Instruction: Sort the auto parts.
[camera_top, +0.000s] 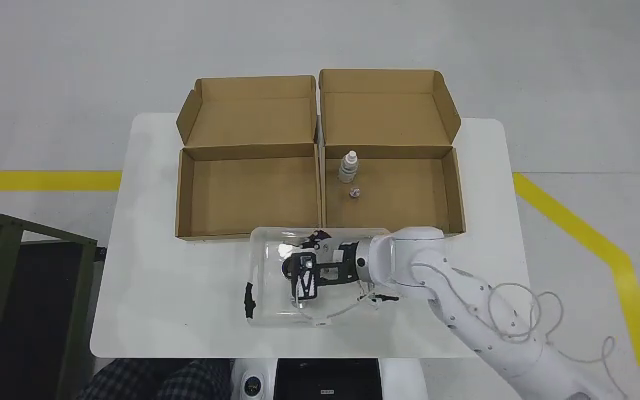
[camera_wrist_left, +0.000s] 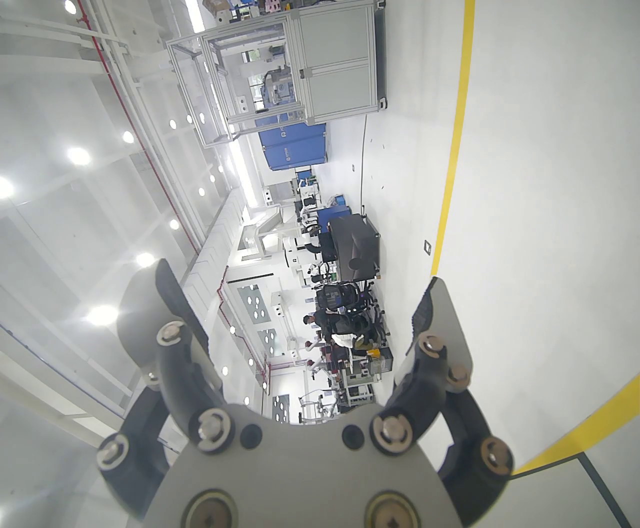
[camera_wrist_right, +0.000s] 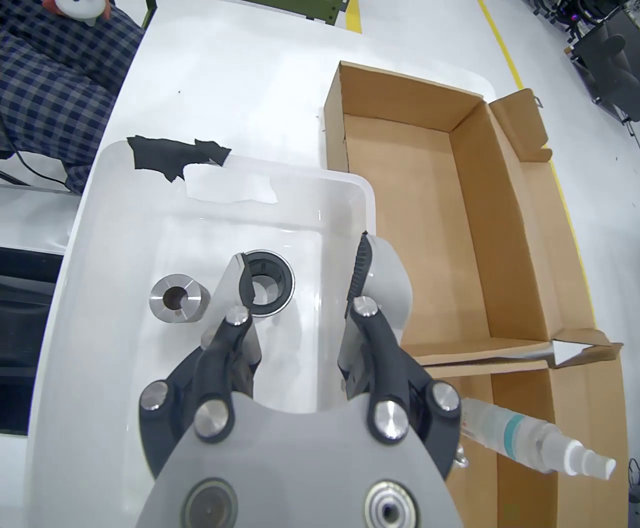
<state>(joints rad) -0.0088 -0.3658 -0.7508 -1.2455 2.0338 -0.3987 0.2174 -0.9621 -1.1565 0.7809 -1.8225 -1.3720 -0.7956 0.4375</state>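
Auto parts: A dark-lined metal ring (camera_wrist_right: 267, 285) and a bored steel cylinder (camera_wrist_right: 176, 300) lie near each other, not touching, on the floor of a clear bin (camera_wrist_right: 370, 195). The cylinder sits on the ring's 6 o'clock side, away from the boxes.
Right tool: The right tool (camera_wrist_right: 303, 255) is above the bin with its jaws part open and nothing gripped. One finger lines up with the ring's rim, though whether it touches cannot be made out. The spread looks set to close across the ring.
Bin: It sits at 6 o'clock on the desk, within the arm's easy reach, with black tape (camera_top: 248, 300) on its 8 o'clock corner.
Boxes: Two open cardboard boxes stand side by side at 12 o'clock, just beyond the bin. The right box (camera_top: 410, 195) at 1 o'clock holds a spray bottle (camera_top: 348, 166) and a small part (camera_top: 354, 193), apparently one sorted class. The left box (camera_top: 250, 195) at 11 o'clock likely awaits the other.
Left tool: The left tool (camera_wrist_left: 300, 280) points out into the hall, jaws wide and holding nothing, probably kept out of the way.
Surface: A white desk (camera_top: 150, 250) with rounded corners.
Room: A pale factory floor with yellow lines (camera_top: 60, 180) at 3 and 9 o'clock. The hall beyond has framed enclosures, blue cabinets and ceiling lights.
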